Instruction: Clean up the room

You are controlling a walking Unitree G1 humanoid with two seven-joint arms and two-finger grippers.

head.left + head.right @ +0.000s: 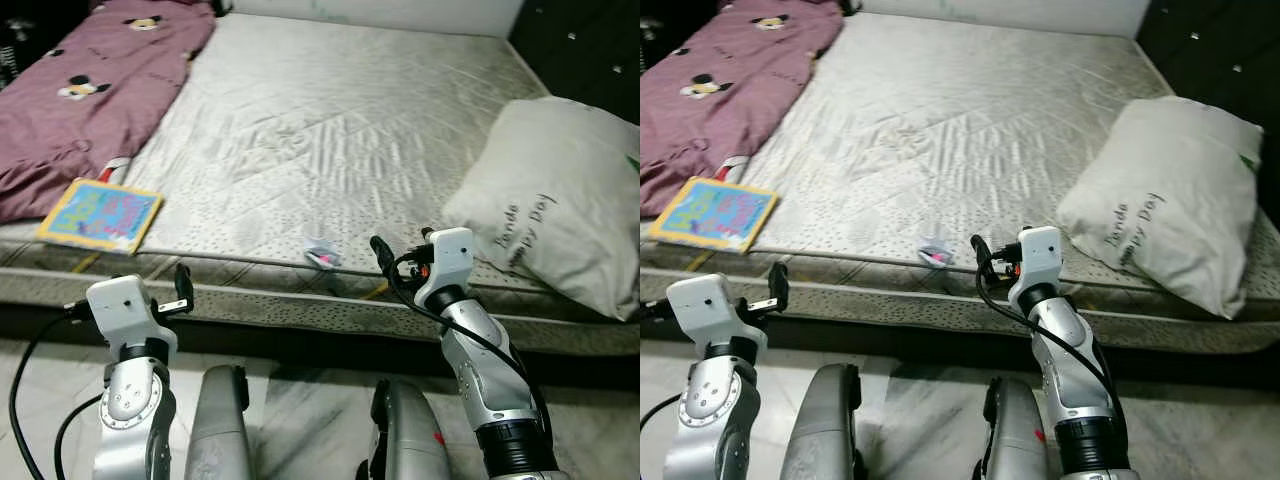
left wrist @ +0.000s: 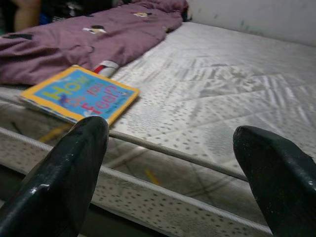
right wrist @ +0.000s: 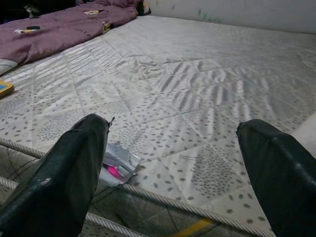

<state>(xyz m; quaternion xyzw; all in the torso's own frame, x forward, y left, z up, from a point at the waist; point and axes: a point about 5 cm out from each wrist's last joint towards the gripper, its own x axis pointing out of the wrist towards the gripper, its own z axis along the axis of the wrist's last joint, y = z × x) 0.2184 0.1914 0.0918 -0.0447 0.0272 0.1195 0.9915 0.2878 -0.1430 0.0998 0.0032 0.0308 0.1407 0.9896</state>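
- Scene: the robot stands at the foot edge of a bed (image 1: 330, 130) with a bare quilted mattress. Both arms are raised in front of it.
- Right tool (image 3: 173, 163): fingers spread wide, holding nothing. It hovers at the mattress edge, aimed at a small crumpled wrapper (image 1: 321, 254), white with a pink patch, which lies near that edge and just beside one finger in the right wrist view.
- Left tool (image 2: 173, 168): fingers likewise wide apart and empty, held low before the mattress edge, facing a children's book (image 1: 100, 214) with a yellow border and blue cover.
- Other items: the book lies flat near the left front corner, its far edge close to a purple blanket (image 1: 90, 80) bunched along the left side. A white pillow (image 1: 560, 190) rests at the right, overhanging the front edge.
- Handling, wrapper (judgement): very light, thin and crushable; likely slippery film. Pinch across the raised crumpled middle, since flat edges may slide out.
- Handling, book (judgement): stiff, flat, moderately light. Little clearance beneath it; grip the edge nearest the mattress border, or slide it outward first.
- Handling, pillow (judgement): soft and bulky; grip a corner.
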